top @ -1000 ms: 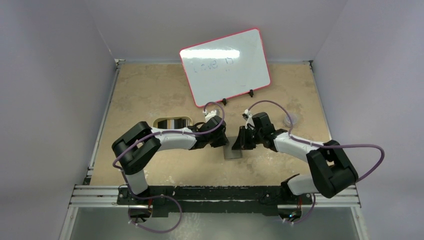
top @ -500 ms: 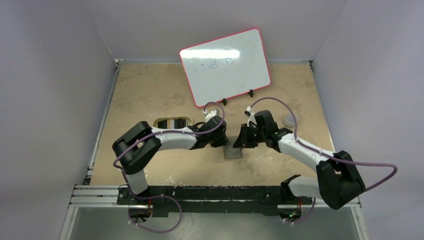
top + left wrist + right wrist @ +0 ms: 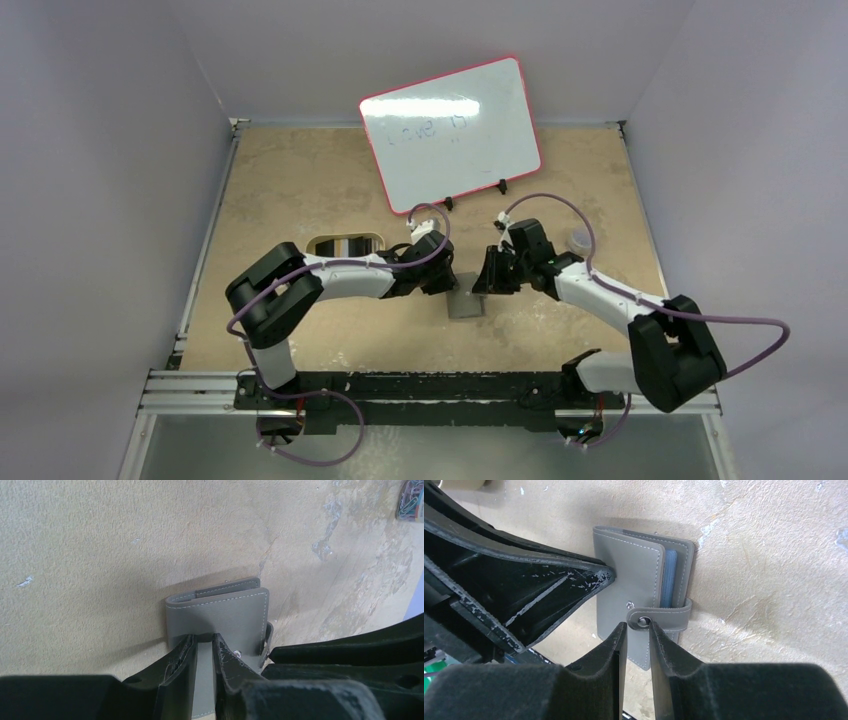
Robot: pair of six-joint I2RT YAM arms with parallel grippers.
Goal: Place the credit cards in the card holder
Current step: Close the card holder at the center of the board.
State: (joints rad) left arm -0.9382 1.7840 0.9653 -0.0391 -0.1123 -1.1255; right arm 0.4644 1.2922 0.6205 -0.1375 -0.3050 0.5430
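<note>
Under the narrowed left fingers (image 3: 176, 666) and right fingers (image 3: 665, 652), card holder's (image 3: 626, 575) folded, no loose credit cards, tab (image 3: 666, 615) looks unsnapped.

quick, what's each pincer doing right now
left pincer: nearly closed, tips on the card holder, no grip visible
right pincer: nearly closed, tips at its snap tab

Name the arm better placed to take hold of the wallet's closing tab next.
Right. The right gripper has its fingertips at the closing tab of the card holder, right by the snap. The left gripper rests on the cover, likely steadying it.
</note>
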